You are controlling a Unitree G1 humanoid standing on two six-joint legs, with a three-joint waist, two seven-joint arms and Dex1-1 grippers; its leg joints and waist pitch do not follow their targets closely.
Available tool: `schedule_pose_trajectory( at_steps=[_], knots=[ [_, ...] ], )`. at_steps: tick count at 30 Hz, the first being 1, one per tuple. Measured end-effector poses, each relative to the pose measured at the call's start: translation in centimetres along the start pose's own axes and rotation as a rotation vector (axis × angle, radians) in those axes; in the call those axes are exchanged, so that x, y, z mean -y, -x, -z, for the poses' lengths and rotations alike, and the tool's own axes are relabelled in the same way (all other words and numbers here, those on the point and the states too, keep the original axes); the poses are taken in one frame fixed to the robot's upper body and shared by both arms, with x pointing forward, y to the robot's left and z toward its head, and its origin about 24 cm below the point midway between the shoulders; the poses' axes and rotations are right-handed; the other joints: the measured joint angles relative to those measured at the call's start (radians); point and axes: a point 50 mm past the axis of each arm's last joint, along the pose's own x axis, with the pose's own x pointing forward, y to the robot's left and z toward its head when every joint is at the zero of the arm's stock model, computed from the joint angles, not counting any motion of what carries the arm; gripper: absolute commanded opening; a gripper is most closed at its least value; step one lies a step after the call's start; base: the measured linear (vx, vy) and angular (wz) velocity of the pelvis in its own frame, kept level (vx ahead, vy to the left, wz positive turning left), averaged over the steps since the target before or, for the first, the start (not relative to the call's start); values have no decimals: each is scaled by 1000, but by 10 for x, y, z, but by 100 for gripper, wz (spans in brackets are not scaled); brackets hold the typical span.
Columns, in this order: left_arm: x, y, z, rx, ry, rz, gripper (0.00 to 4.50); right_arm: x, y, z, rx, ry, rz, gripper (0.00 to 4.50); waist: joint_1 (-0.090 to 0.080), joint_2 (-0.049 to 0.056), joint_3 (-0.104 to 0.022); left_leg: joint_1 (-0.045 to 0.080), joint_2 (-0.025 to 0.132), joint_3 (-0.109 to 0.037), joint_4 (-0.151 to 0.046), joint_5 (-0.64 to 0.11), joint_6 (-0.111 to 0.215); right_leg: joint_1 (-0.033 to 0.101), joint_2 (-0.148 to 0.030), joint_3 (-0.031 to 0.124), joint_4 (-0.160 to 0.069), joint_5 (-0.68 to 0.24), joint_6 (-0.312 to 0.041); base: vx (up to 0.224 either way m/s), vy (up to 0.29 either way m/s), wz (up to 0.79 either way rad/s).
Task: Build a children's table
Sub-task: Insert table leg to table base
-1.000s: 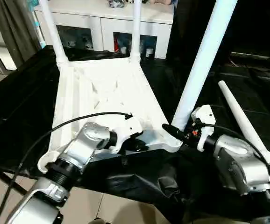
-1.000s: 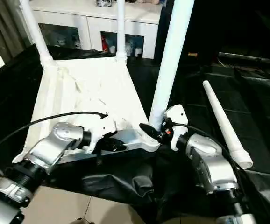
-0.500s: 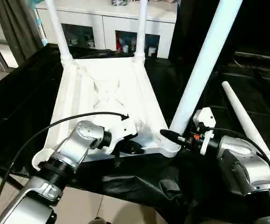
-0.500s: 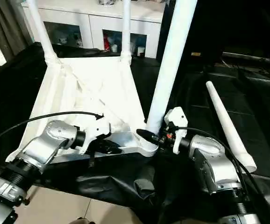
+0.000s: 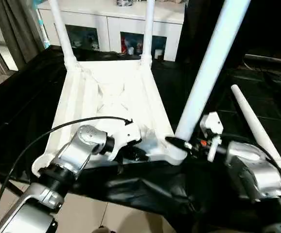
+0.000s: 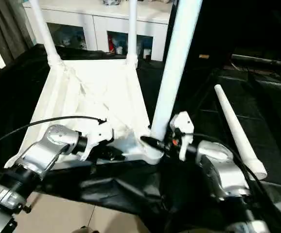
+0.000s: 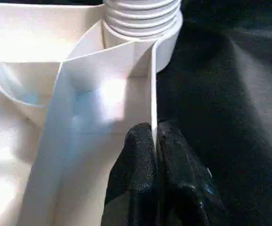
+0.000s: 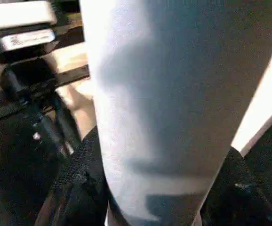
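Note:
The children's table lies upside down on black cloth, its white ribbed tabletop (image 5: 106,92) facing up. Two legs (image 5: 60,29) (image 5: 148,29) stand in the far corner sockets. A third leg (image 5: 208,68) stands upright at the near right corner socket, with my right gripper (image 5: 179,142) shut around its base; black fingers (image 8: 79,183) flank the leg (image 8: 159,94) in the right wrist view. My left gripper (image 5: 135,154) is shut on the tabletop's near rim, pinching the thin wall (image 7: 154,94). A fourth leg (image 5: 257,128) lies loose on the cloth to the right.
A white cabinet (image 5: 111,24) with open shelves stands behind the table. A grey curtain (image 5: 9,24) hangs at the far left. The near left corner socket (image 5: 38,167) is at the cloth's front edge, with bare floor below.
The view has shifted a little. My right arm has shifted slightly with the upright leg. Both grips are the same as before.

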Motion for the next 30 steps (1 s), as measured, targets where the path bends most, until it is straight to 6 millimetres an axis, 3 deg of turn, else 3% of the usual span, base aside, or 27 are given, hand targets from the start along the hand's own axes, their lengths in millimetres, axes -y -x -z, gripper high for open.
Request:
schedule_pose_trajectory(
  at_steps=[5,10,15,18,26,30],
  knots=[
    [-9,-18,-9,9,80,-133,0,17,-8,1,57,-106,247,192,-15,2,2,0,-1,-1,-5,0,0,0,0,-4,-16,0,0,0,0,0],
    [-17,-39,-22,20,207,-258,0,30,-25,-2,70,-151,496,192,-47,6,6,-2,-2,-6,-8,0,0,1,-2,-12,-38,0,0,0,0,0],
    [-25,-59,-34,8,281,-388,0,40,-55,-9,35,-182,736,192,-59,17,11,-1,-2,-25,-12,0,0,9,-4,-39,-67,0,0,0,0,0],
    [-25,-65,-39,-4,272,-426,0,41,-66,-13,0,-176,771,192,-60,18,12,1,0,-26,-16,0,0,11,-12,-58,-76,0,0,0,0,0],
    [-26,-64,-36,-20,263,-432,0,41,-72,-13,-45,-157,750,192,-59,17,13,15,-1,-25,-21,0,0,22,-26,-82,-85,0,0,0,0,0],
    [-27,-51,-26,-19,187,-371,0,40,-67,-13,-52,-113,579,192,-63,15,14,20,1,-26,-34,-1,0,24,-26,-89,-97,0,0,0,0,0]
  ],
)
